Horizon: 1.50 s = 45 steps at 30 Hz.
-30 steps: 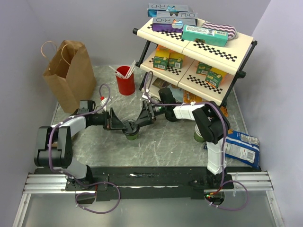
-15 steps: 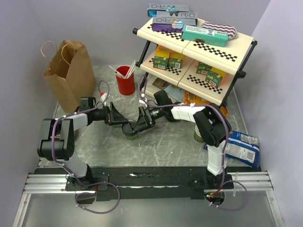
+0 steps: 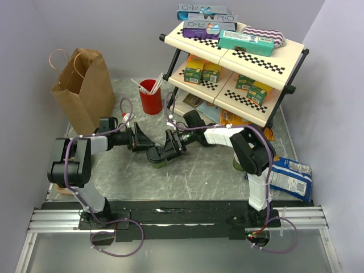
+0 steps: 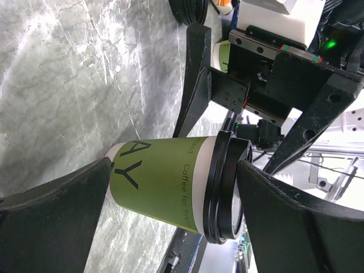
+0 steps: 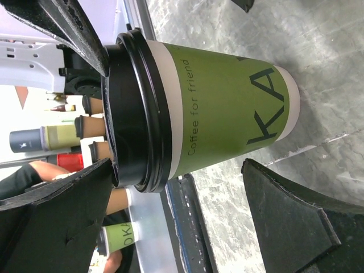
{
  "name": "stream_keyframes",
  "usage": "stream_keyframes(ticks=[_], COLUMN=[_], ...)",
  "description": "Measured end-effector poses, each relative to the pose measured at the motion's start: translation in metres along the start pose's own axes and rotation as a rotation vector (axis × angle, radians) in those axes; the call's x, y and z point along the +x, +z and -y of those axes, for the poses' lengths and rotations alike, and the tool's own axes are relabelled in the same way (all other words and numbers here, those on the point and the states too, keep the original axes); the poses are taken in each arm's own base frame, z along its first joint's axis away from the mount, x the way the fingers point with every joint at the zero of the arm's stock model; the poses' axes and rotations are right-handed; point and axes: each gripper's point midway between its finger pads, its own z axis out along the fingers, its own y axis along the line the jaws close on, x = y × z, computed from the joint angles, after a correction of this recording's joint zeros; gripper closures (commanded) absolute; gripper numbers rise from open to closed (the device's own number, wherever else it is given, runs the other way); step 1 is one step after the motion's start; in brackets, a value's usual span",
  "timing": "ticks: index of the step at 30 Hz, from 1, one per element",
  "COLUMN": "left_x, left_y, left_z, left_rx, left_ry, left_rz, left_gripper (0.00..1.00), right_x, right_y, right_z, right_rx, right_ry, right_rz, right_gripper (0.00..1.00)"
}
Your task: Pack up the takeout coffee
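Observation:
The takeout coffee [image 3: 155,156], a green paper cup with a black lid, stands upright on the marble table between both arms. My left gripper [image 3: 144,143] is open just up-left of it, a small gap away. My right gripper [image 3: 165,150] is open and reaches in from the right, its tips close against the cup's side. The left wrist view is rolled sideways: the cup [image 4: 165,185] sits just beyond the wide-spread fingers [image 4: 51,222]. In the right wrist view the cup [image 5: 222,111] fills the frame past the open fingers [image 5: 301,222]. I cannot tell whether they touch it.
A brown paper bag [image 3: 82,91] stands open at the back left. A red cup with sticks [image 3: 150,98] is behind the grippers. A three-tier shelf [image 3: 239,57] with boxes fills the back right. A blue snack bag [image 3: 290,179] lies at the right.
My left gripper has barely moved. My right gripper has moved slightly toward the front of the table. The cup has barely moved.

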Motion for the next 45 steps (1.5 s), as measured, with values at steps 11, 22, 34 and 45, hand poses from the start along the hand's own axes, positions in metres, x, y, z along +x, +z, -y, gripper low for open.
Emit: stream_keyframes(ticks=[11,22,34,45], left_x=[0.003,0.011,0.017,0.008], left_y=[0.003,0.005,0.009,0.007], left_z=[-0.004,-0.010,-0.015,-0.004], left_rx=[0.006,0.053,0.125,0.108], left_ry=[-0.084,-0.134,-0.219,-0.125], left_rz=[-0.018,-0.033,-0.082,-0.037], left_gripper=[0.02,0.02,0.01,0.03], right_x=[0.001,0.002,0.003,0.001], right_y=[0.004,0.005,0.007,0.006], right_z=[0.002,0.004,0.005,0.001], right_rx=[-0.037,-0.053,-0.044,-0.057], right_ry=[0.007,-0.020,-0.031,-0.034], right_rz=[-0.024,-0.017,-0.024,-0.026], right_gripper=[0.05,0.07,0.08,0.00])
